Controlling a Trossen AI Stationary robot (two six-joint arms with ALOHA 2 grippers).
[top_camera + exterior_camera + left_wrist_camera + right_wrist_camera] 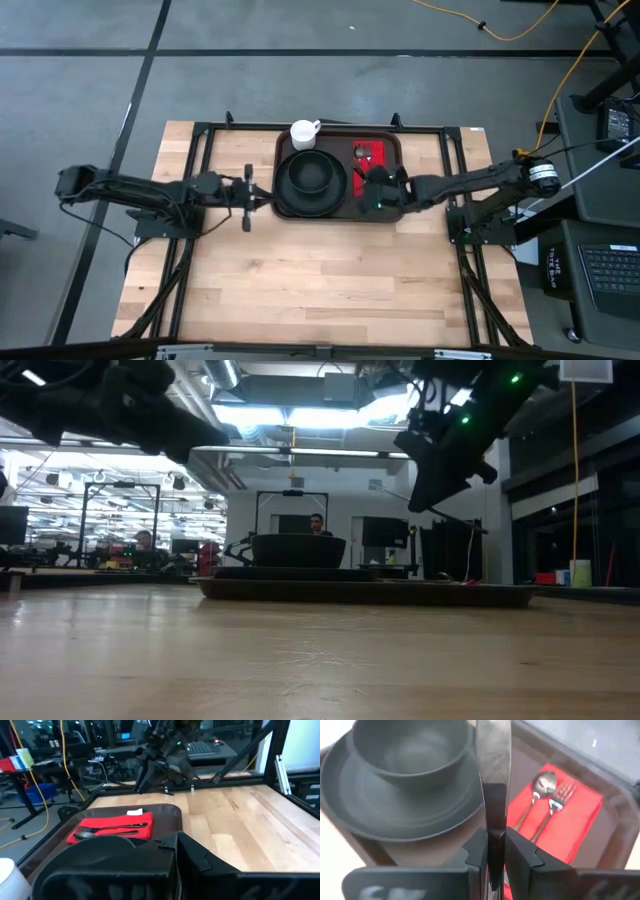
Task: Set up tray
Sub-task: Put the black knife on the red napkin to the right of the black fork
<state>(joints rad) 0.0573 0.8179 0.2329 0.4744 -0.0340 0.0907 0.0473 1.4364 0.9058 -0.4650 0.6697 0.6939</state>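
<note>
The dark brown tray (283, 150) lies at the table's far middle. On it are a black plate (285, 192) with a black bowl (312, 175), a white mug (303, 133) at the far rim, and a red napkin (374, 150) carrying a spoon and a fork (552, 800). My right gripper (370, 190) (493, 847) hangs over the tray's right part, above the napkin, shut on a silver knife (493, 765). My left gripper (262, 196) (177, 852) hangs well above the tray's left rim, fingers together. My right gripper pinches the knife between its two fingers (522, 852), at a part (493, 827) hidden by the fingers themselves. The knife runs forward along the fingers over the tray (445, 852). Its far end leaves the picture. My left gripper does not touch the tray's left rim.
A black metal frame (200, 135) runs along the table's left, far and right sides. Bare wooden table top (320, 280) lies near of the tray. In the low view, people and workbenches show in the room beyond the table.
</note>
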